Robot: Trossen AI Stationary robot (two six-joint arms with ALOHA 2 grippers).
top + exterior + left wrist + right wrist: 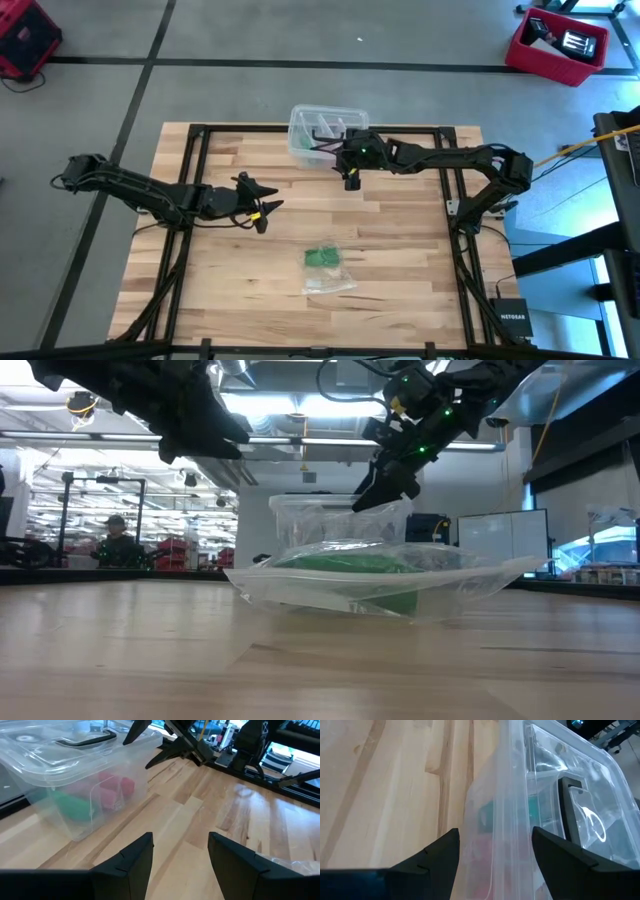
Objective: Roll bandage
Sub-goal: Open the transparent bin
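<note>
L arm reaches in from the worktop's [230, 270] left side, left gripper [262, 213] hanging above bare wood, approx mid-depth, well apart from everything. Its fingers [132, 860] stand part open w/ nothing between them; the wrist view shows only planks in the gap.

Centre, toward the near edge: the bandage [322, 258], a bright green wad, lies inside a clear plastic bag [330, 280] flat on the worktop. In the low view the green bandage [350, 565] shows through the crumpled bag [300, 588], which rests on the wood. Neither gripper touches it; both are well apart from it.

Centre, far edge: a clear plastic box [318, 132] w/ lid and dark handle, holding pink and green items seen through its wall in the left wrist view [75, 780].

R arm stretches in from the right side, right gripper [352, 180] just at the box's near side, pointing down. Its fingers [437, 855] are part open and hold nothing; in the right wrist view the box's wall [507, 820] runs up through the gap between them, whether touching can't tell.

Off the worktop: red bin [555, 45] on the floor, far right. A person [117, 540] shows in the room behind, low view, left.
</note>
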